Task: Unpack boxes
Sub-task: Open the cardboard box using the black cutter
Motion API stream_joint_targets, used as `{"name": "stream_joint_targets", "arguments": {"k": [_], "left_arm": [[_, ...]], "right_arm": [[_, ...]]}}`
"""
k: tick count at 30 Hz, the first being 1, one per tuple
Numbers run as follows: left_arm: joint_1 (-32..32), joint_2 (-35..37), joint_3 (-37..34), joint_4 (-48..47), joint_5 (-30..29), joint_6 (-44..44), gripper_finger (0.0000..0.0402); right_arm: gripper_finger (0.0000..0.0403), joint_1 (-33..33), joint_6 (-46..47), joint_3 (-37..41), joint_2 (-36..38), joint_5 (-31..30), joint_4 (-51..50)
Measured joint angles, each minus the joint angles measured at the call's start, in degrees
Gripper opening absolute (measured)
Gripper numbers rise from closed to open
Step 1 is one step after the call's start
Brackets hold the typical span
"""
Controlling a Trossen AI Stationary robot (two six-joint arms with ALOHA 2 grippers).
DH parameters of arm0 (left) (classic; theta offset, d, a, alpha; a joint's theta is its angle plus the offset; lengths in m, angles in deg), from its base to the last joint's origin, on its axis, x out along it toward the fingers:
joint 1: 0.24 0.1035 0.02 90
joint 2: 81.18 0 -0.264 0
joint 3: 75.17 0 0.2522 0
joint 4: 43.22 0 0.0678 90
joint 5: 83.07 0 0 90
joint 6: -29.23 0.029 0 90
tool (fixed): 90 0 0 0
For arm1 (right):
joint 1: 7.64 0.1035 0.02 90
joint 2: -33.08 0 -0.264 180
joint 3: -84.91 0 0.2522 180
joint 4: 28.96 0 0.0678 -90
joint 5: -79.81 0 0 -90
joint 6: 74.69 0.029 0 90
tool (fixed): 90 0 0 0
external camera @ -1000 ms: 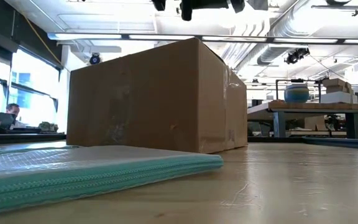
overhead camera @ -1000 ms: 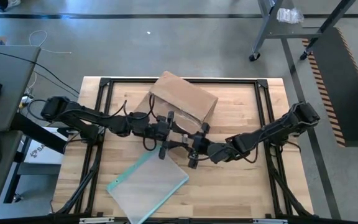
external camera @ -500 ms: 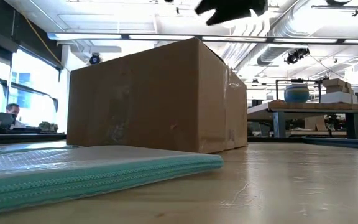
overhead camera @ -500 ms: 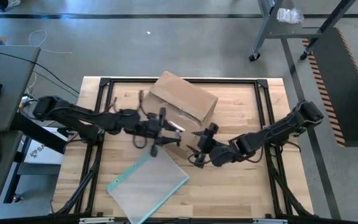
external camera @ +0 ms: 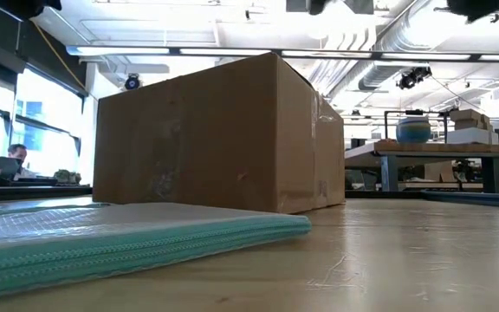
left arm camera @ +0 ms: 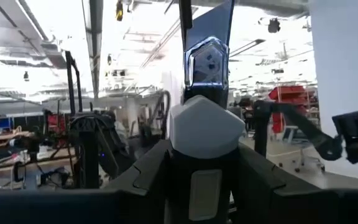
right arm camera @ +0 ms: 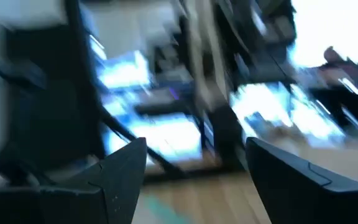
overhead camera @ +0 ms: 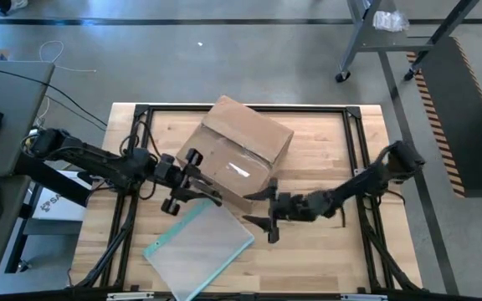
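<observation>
The plain brown corrugated cardboard box (overhead camera: 243,146), taped along its seam, sits just beyond both pincers, the right pincer (overhead camera: 261,211) spread wide, the left pincer (overhead camera: 192,194) indeterminate; it looks light, stiff-walled and tape-slick, best taken at a flap edge beside the seam.

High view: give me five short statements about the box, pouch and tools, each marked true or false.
1. The box lies toward the table's far edge. True.
2. The pouch rests on top of the box. False: it lies flat on the table, nearer the front edge.
3. The right tool is open. True.
4. The right tool grips the pouch. False: it holds nothing.
5. The left tool is beside the box's near-left side. True.
</observation>
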Motion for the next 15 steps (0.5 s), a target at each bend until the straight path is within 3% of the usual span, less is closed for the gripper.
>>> {"name": "stream_joint_targets", "arguments": {"k": [4,8,15], "left_arm": [[-0.22,-0.34,0.0,0.06,-0.04,-0.01,0.0112],[-0.22,-0.52,0.02,-0.41,-0.28,-0.03,0.0112],[-0.21,-0.54,0.02,-1.15,-2.17,-0.28,0.0112]], "right_arm": [[0.0259,-2.32,-6.97,-5.33,-4.2,1.42,0.63],[0.0276,-3.83,-11.35,-12.04,-5.6,-3.25,-8.0],[0.033,-4.57,-11.02,-22.92,-5.65,-3.65,-26.47]]}}
